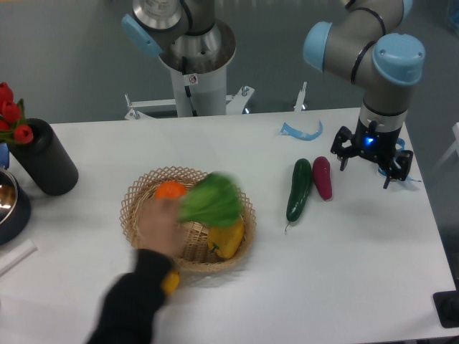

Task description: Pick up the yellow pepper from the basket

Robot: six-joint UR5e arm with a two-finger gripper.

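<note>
Setting: grey-walled room, white tabletop (344,287) seen from above, the arm's pedestal behind the far edge. Item, basket (136,197): round woven wicker, lying left of centre toward the near edge. Contents: yellow pepper (228,239) against the basket's right inner wall, partly showing; an orange (171,190) at the far-left inside; a green leafy item (213,201), motion-blurred, held over the middle. Item, human hand (159,228): blurred, reaching into the basket from the near edge on a dark sleeve, apparently rearranging produce. Item, gripper (371,159): hanging above the tabletop near the right edge, well apart from the basket, fingers spread and holding nothing. Beside it, on the tabletop: a green cucumber (299,189) and a dark red pepper (322,177), lying side by side; a pale blue curved scrap (301,132) toward the far edge. Left edge: black cylinder vase (44,158) with red flowers (10,111), and a dark bowl (8,208) cut off by the frame. Step in hand, by judgement: none begun; the arm waits while the scene is set. Next move calls for travel leftward over the basket, then a descent onto the pepper once hand and greenery clear. Obscured: the pepper's top lies under the green blur, its lobes indistinct; a yellow patch near the sleeve cannot be identified.
</note>
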